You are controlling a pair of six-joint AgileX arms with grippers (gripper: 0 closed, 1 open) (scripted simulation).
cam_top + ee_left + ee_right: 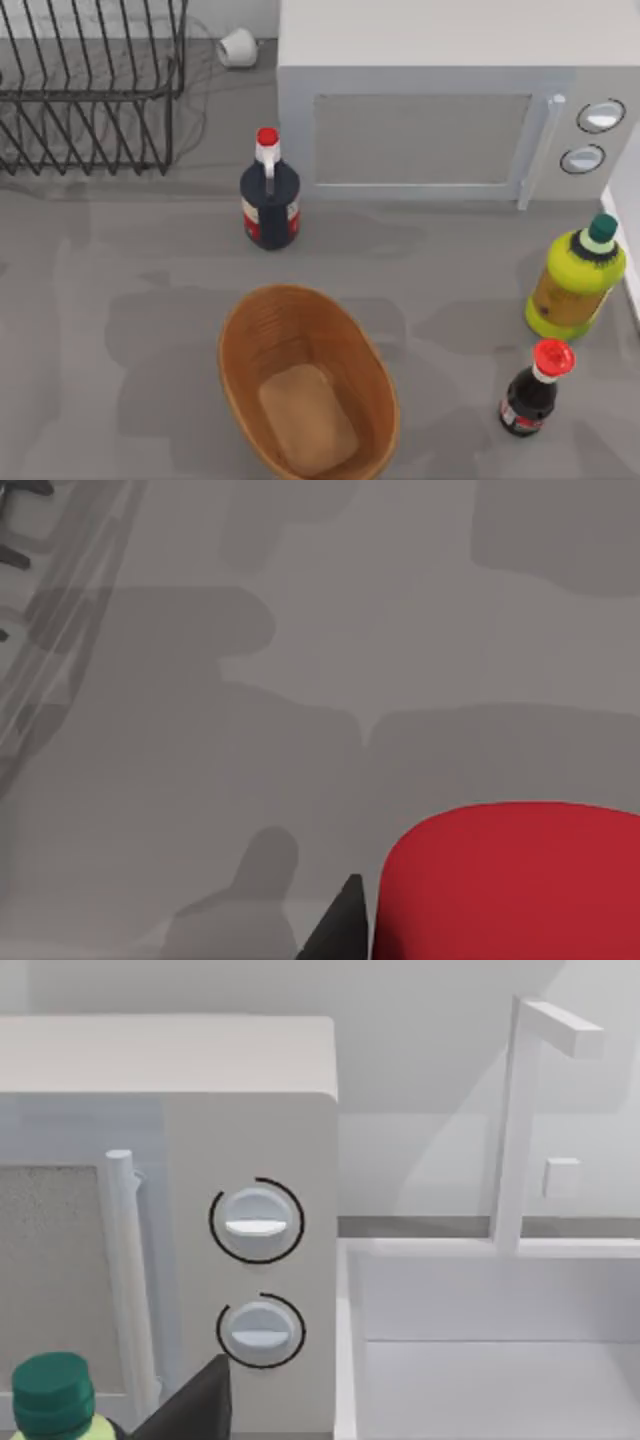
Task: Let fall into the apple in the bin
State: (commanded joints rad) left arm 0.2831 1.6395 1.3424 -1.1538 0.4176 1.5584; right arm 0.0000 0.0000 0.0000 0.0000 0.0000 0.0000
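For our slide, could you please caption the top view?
Empty woven bin at the table's near edge, with three bottles, a microwave and a wire rack around it.

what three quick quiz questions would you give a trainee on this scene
1. True or false: the apple already lies in the bin.
2. Which thing stands nearest the dials of the microwave? A. the yellow-green bottle B. the wire rack C. the bin
3. Fill in: the dark bottle between the bin and the microwave has a ___ cap.

Key: 1 false; 2 A; 3 red.
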